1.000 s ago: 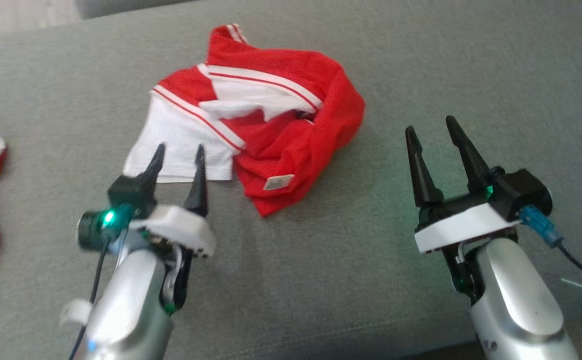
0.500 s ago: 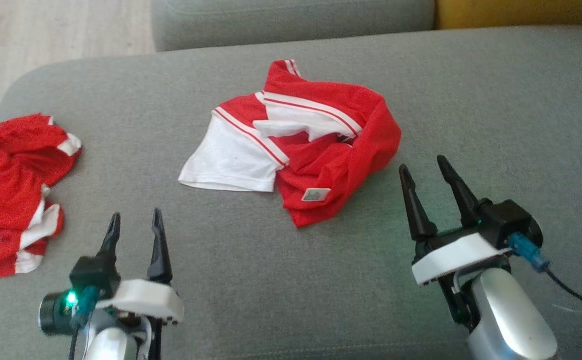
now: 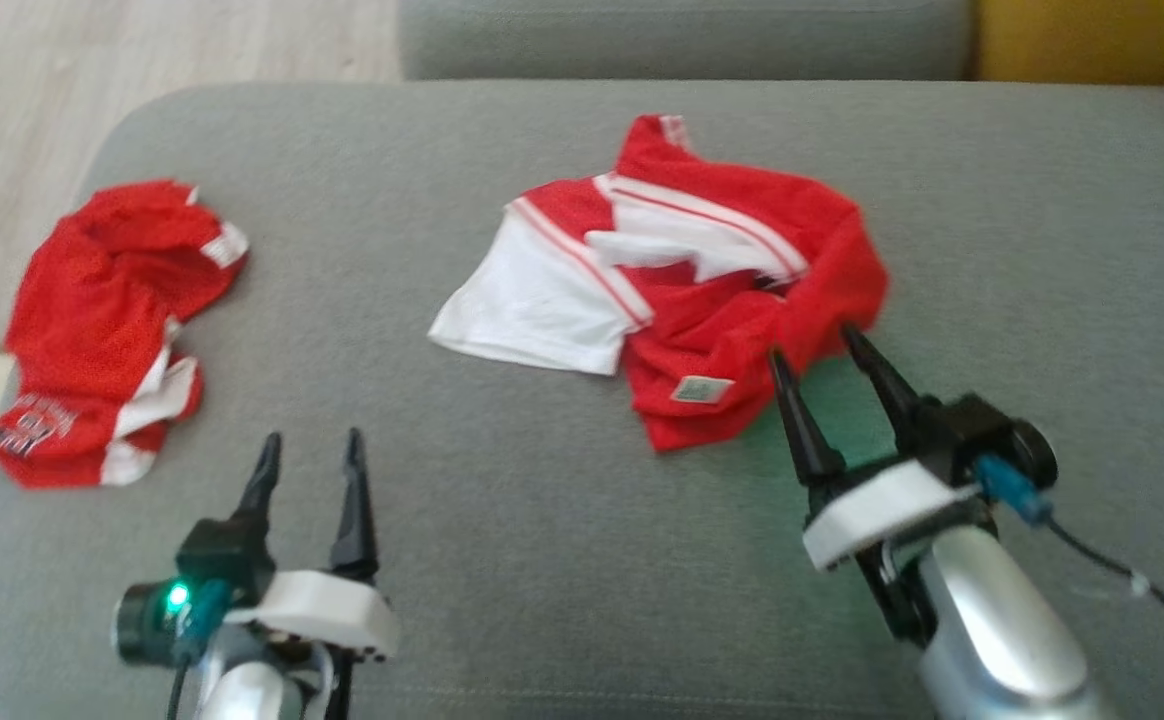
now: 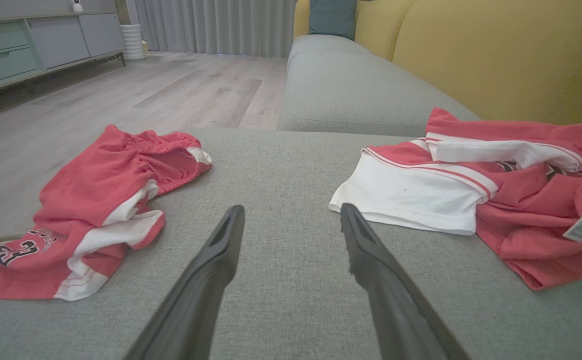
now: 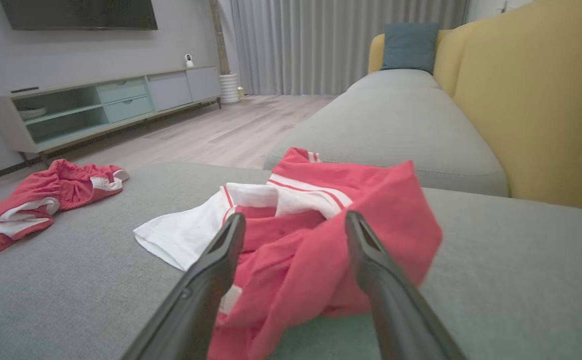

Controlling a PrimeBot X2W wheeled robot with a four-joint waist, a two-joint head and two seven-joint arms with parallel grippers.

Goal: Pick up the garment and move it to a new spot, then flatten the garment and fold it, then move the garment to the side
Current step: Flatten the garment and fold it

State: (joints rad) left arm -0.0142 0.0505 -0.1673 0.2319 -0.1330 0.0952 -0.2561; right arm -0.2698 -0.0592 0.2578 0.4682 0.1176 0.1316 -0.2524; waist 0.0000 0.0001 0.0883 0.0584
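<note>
as it lies crumpled on the grey sofa cushion (image 3: 542,580), the garment (image 3: 702,300) is seen with its long axis running roughly left to right across the head view, tilted a little so the right end sits farther away. its white panel is pointed to the robot's left and the bunched red mesh to the right. a narrow striped tip is pointed away toward the cushion's far edge. a small white label (image 3: 702,388) is turned up on the near red fold. the garment is placed about mid-cushion, right of centre, resting on the fabric.

the left gripper (image 3: 312,435) is held spread wide with nothing between its fingers, over bare cushion, well apart from the garment. the right gripper (image 3: 812,343) is likewise spread and grasping nothing. its tips are seen at the garment's near right edge, and red fabric is framed between the fingers in the right wrist view. contact cannot be told.

surface: grey woven fabric, rounded corners. a second grey cushion (image 3: 682,40) is seen beyond it, a yellow backrest (image 3: 1092,40) at far right, pale wood floor (image 3: 142,50) at far left. a low tv console (image 5: 96,105), grey curtains (image 5: 341,45) and a blue pillow (image 5: 408,45) are seen in the right wrist view.

counted: two red garments, the task one and a second red garment (image 3: 107,330) near the cushion's left edge, well apart; two grippers; two grey cushions; one label; one pillow.
</note>
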